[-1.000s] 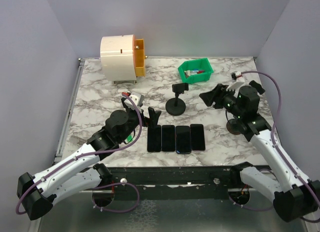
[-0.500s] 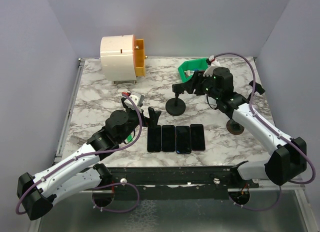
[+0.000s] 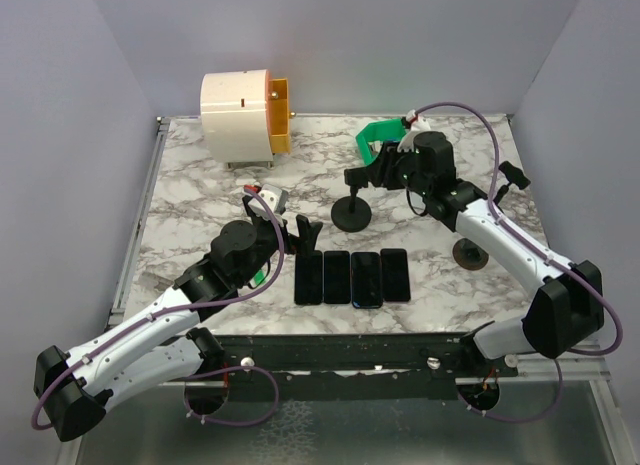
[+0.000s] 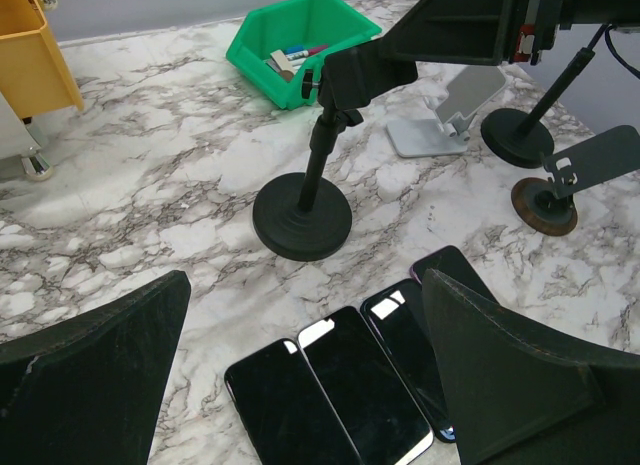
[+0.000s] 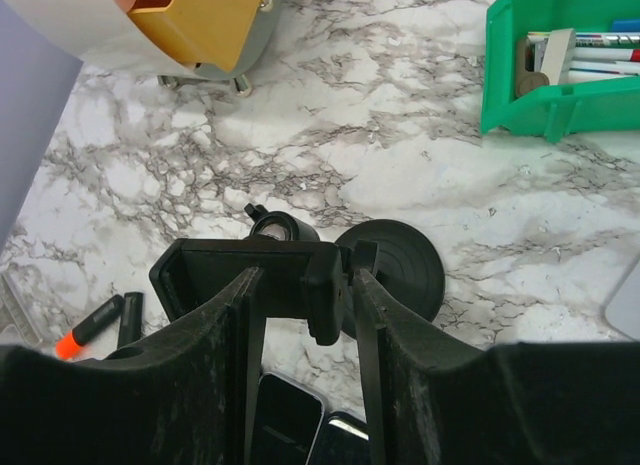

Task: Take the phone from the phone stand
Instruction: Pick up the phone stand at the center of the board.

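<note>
While my left pincer (image 4: 300, 285) hovers spread over the four phones (image 3: 352, 277) lying flat in a row near the table's near edge, my right pincer (image 5: 305, 285) has swung in from the right to the phone stand (image 3: 352, 213); its fingers are spread, straddling the black cradle (image 5: 210, 275); no phone sits in it.

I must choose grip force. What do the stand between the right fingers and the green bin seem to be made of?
Phone stand: matte black, probably plastic clamp head on a metal pole and round weighted base; no shine shows. Green bin: moulded plastic, slightly glossy, with uniform colour and thin walls.
</note>
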Controlling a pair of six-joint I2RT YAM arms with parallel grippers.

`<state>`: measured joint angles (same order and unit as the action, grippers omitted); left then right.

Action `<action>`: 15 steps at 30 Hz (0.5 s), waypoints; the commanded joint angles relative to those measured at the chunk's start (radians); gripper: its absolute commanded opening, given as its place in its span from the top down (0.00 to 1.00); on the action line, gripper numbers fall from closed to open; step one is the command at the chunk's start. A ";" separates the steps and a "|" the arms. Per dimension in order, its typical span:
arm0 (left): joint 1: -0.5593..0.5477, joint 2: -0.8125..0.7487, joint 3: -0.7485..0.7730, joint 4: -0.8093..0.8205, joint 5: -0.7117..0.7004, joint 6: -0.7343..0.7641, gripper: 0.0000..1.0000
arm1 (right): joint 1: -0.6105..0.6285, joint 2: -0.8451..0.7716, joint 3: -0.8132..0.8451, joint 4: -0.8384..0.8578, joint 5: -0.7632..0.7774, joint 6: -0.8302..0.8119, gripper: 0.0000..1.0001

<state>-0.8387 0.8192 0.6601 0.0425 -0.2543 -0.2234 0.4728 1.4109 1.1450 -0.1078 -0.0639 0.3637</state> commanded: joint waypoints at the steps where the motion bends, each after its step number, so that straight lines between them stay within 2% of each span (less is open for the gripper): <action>1: 0.006 -0.009 0.016 0.008 0.017 0.006 0.01 | 0.013 0.021 0.018 -0.026 0.016 -0.019 0.57; 6: 0.006 -0.012 0.016 0.007 0.017 0.006 0.01 | 0.012 0.023 0.018 -0.033 0.033 -0.020 0.65; 15: 0.006 -0.009 0.016 0.010 0.021 0.002 0.01 | 0.012 0.000 0.015 -0.032 0.084 -0.034 0.87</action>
<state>-0.8387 0.8192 0.6601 0.0425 -0.2535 -0.2237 0.4789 1.4204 1.1450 -0.1226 -0.0372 0.3443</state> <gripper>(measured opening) 0.990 0.184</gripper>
